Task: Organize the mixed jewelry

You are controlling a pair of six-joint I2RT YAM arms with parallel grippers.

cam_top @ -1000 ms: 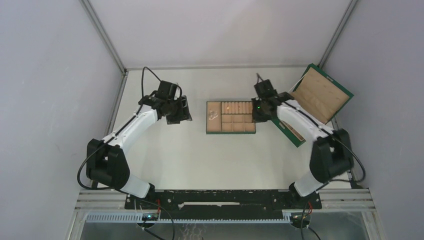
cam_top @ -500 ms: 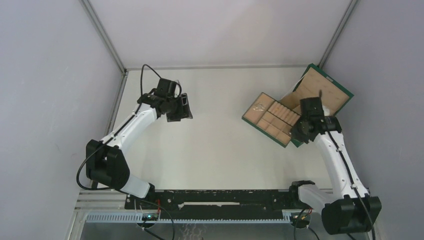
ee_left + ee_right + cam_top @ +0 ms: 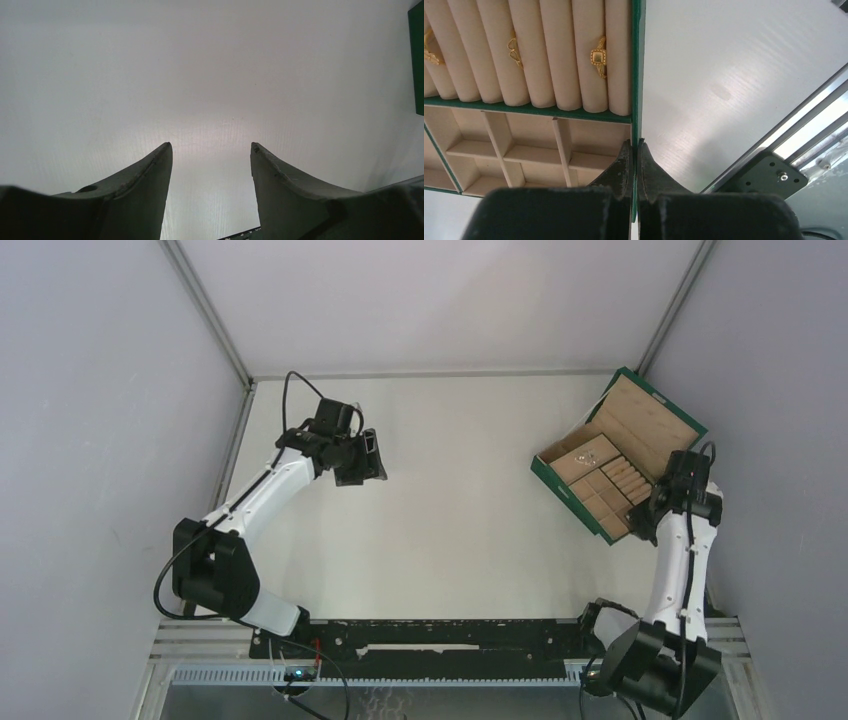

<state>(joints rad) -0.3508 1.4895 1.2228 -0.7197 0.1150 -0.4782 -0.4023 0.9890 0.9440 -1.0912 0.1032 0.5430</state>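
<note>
While the left fingers (image 3: 145,185) hang spread, arm (image 3: 262,495) bent forward, the right fingers (image 3: 651,175) pinch the tray (image 3: 638,75) rim

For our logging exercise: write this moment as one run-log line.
left tool: open, empty | right tool: shut on tray edge | rings: in roll slots

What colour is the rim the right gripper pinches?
The rim in the right gripper is dark green, clearest in the right wrist view.

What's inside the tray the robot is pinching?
Three gold pieces sit tucked between cream rolls, and the small compartments that show look empty. The right gripper hides the nearest part of the tray.
</note>
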